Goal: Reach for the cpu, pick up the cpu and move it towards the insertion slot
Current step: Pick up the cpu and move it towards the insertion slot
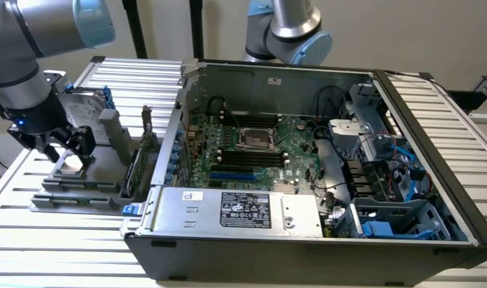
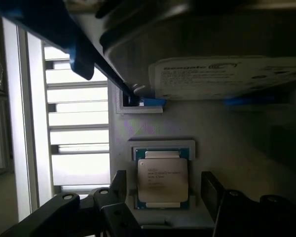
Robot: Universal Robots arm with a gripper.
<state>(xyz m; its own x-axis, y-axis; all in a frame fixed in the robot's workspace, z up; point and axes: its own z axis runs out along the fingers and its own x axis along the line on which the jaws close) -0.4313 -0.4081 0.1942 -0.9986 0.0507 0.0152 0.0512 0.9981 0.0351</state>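
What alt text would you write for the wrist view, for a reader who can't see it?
A cpu, silver face up, sits in a square recess of a grey tray, with the open pincer poised over it, one dark finger on each side. Beyond it is a hard drive with a white label.
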